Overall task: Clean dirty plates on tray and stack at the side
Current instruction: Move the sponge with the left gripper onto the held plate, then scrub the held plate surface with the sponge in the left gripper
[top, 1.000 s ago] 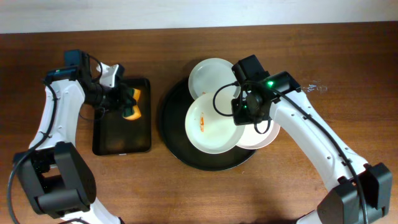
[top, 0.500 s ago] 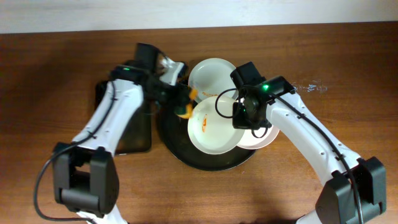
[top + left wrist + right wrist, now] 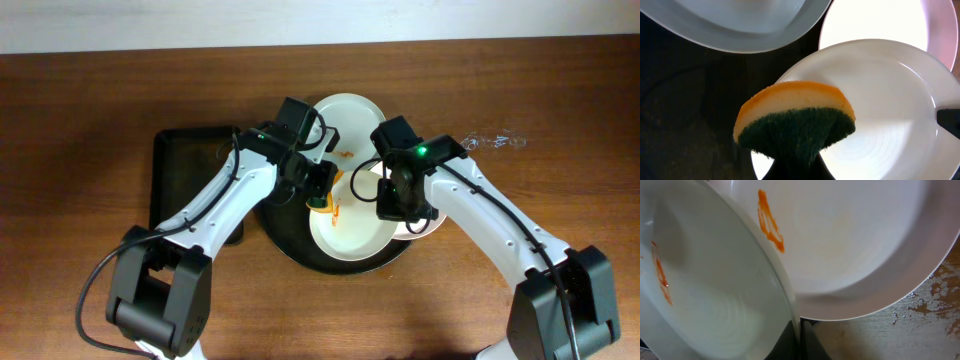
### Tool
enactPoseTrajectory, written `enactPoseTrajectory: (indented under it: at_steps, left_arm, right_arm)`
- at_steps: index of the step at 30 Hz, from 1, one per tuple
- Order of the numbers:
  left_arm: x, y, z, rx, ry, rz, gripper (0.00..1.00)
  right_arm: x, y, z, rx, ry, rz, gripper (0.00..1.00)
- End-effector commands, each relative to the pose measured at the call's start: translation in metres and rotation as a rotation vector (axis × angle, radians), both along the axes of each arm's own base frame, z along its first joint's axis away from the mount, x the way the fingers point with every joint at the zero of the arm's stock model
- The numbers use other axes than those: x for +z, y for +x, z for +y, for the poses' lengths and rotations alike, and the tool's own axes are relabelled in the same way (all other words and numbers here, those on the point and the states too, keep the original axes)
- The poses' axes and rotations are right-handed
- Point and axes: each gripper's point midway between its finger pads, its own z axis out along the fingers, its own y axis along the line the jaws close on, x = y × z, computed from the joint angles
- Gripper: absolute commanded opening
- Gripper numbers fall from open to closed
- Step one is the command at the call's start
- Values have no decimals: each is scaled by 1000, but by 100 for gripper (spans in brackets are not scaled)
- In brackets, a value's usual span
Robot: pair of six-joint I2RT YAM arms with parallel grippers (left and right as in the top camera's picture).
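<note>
The round black tray (image 3: 278, 232) holds three white plates. The front plate (image 3: 352, 228) has an orange-red smear and is tilted. My right gripper (image 3: 392, 205) is shut on its right rim, and the pinch shows in the right wrist view (image 3: 800, 341). A second plate (image 3: 347, 118) lies at the back. A third plate (image 3: 433, 222) lies under my right arm, and its smear shows in the right wrist view (image 3: 850, 245). My left gripper (image 3: 322, 196) is shut on a yellow-and-green sponge (image 3: 796, 120) held over the front plate's (image 3: 890, 110) left edge.
A rectangular black tray (image 3: 188, 170) lies to the left of the round tray. Wet specks mark the wood at the back right (image 3: 495, 140). Bare wooden table surrounds both trays.
My left arm has swung right from the rectangular tray to the round tray, carrying the sponge to the front plate. My right gripper has kept its hold on the plate's rim.
</note>
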Motion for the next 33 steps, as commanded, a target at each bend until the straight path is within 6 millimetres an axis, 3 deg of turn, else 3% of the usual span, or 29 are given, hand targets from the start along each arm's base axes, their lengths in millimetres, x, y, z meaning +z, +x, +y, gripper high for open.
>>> enactPoseTrajectory:
  at_steps: [1, 9, 16, 23, 33]
  left_arm:
    - [0, -2, 3, 18, 0, 0, 0]
    - [-23, -25, -1, -12, -50, 73, 0]
    - [-24, -34, -15, -52, -106, 83, 0]
    - [-39, -57, -43, -127, -104, 53, 0]
    - [-76, -55, -32, -14, -49, -6, 0]
  right_arm:
    - [-10, 0, 0, -6, -7, -9, 4]
    - [-17, -5, -1, -5, -9, 4, 4]
    - [-28, -11, -4, -6, -16, 17, 4]
    - [-28, -9, -3, -6, -11, 9, 4]
    - [-28, -12, 2, -3, 18, 25, 4]
